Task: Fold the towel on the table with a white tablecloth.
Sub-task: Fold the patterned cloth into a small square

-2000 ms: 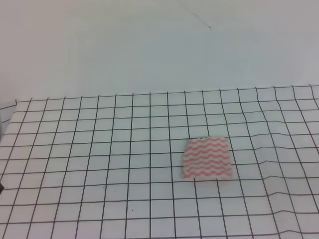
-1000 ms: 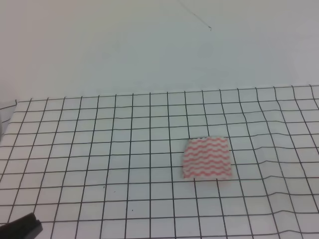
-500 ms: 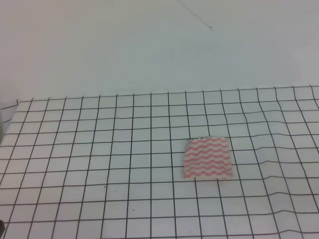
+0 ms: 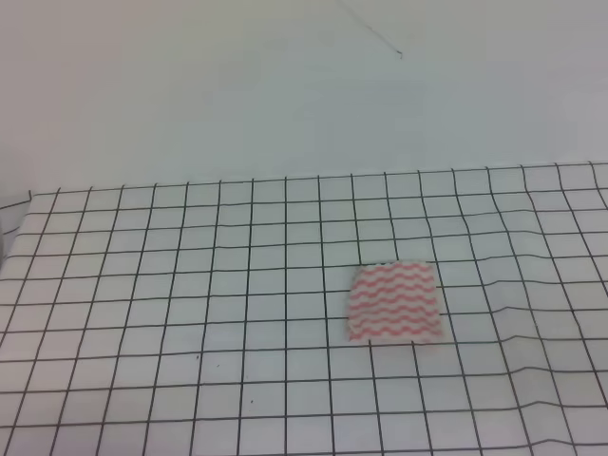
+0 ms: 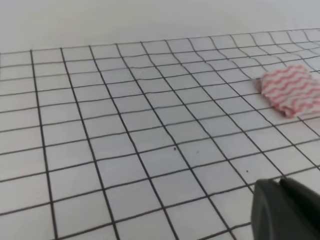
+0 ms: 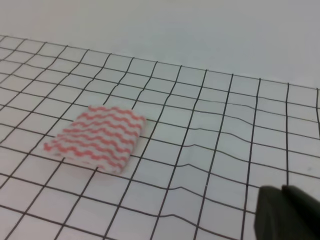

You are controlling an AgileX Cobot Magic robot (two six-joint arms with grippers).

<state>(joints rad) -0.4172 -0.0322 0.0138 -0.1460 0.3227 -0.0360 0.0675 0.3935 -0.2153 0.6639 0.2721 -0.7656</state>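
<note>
The small thin cloth with pink-red wavy stripes on white, the towel (image 4: 394,302), lies flat on the counter (image 4: 142,285), which is covered by the white tablecloth (image 4: 237,399) printed with a grid of thin black lines. In the exterior high view the towel sits right of the counter's middle, nearer the right edge than the left, about midway between the far edge and the near edge. It looks compact and slightly thick at its borders, so it may already be folded at least once; that is a judgement, not something the pictures settle.

No gripper shows in the exterior high view. The left gripper (image 5: 286,210) appears only as a dark blurred block at the lower right corner of its wrist view, and the right gripper (image 6: 287,212) likewise in its own wrist view; whether either is spread or closed cannot be told, and neither visibly holds anything.

From the left wrist camera the towel (image 5: 292,90) lies far off, ahead and to the right, well apart. From the right wrist camera the towel (image 6: 95,137) lies ahead and to the left, near. The right arm therefore seems the nearer one. The towel's slightly longer side runs roughly parallel to the counter's near edge, so a fold would probably bring its left or right border across.
</note>
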